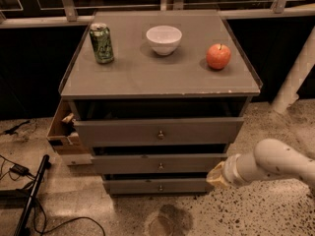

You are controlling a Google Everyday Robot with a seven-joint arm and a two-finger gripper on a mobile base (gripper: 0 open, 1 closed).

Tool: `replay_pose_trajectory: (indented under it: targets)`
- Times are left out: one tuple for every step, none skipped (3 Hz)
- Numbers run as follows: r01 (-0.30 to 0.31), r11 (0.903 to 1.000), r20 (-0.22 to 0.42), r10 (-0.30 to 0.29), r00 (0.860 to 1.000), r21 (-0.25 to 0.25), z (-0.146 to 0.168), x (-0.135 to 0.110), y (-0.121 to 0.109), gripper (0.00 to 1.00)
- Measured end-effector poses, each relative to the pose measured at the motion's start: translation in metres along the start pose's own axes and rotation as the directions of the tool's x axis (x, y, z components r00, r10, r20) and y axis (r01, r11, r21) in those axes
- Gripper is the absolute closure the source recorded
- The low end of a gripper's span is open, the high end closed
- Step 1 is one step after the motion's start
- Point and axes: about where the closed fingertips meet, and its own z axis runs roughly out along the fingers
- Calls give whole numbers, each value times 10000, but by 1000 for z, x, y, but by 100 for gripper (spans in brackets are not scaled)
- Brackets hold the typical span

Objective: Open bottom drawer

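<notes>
Bottom drawer point(133, 186), lowest of three under the bench point(147, 82) front edge, looks shut; its knob point(160, 187) is untouched. Gripper point(216, 175) sits low, below the bench's front-right corner, just beside the drawer's right end, not on the knob. Spread or pressed together: can't tell. Step looks like approach. Next move calls for shifting left to the knob, gripping it, then pulling straight out.

No legible text — can point(101, 43) label unreadable
</notes>
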Motion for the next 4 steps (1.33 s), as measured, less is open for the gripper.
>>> replay_pose_trajectory:
  targets:
    - [-278,9975,39,281,9996,-656,36,19,19,100]
    - [-194,9971,-39,191,9998,-735,48,31,22,100]
    - [-50,9982,387,73,9992,-601,84,60,30,100]
    - [418,9950,1647,-264,9860,-910,144,91,32,97]
